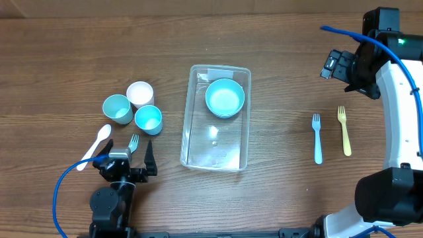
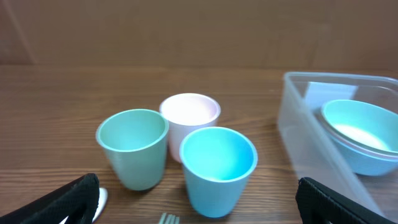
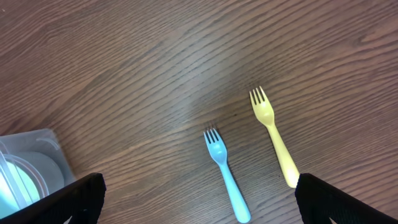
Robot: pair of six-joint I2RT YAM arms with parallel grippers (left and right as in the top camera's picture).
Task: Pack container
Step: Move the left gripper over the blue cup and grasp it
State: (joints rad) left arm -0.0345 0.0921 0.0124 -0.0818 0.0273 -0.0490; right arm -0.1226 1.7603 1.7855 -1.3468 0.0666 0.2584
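- Sitting between the two arms, the container [image 1: 216, 118] runs its long axis away from the robot. A bowl [image 1: 225, 97] lies in its far end, and its near end is bare.
- Left of the container three cups stand upright in a tight cluster: green cup [image 1: 117, 108], white cup [image 1: 140, 94] and blue cup [image 1: 148, 119]. The blue cup is closest to the container.
- Near-left of the container the left gripper [image 1: 130, 157] points at the cups, jaws wide and empty. A spoon [image 1: 94, 145] and a small fork [image 1: 133, 142] lie just beside it.
- Right of the container the blue fork [image 1: 317, 137] and yellow fork [image 1: 343, 129] lie side by side, apart. Both are parallel to its long axis, with tines pointing away from the robot.
- Far-right of the container, beyond those tines, the right gripper [image 1: 336, 65] hangs spread and empty. It is the nearer arm for these forks, and carrying one over would mean moving left.
- Only the overhead view shows both sides of the container at once.
- The left wrist view shows the cups' height and the bowl inside the wall.
- The right wrist view shows the two forks and just a corner of the container.
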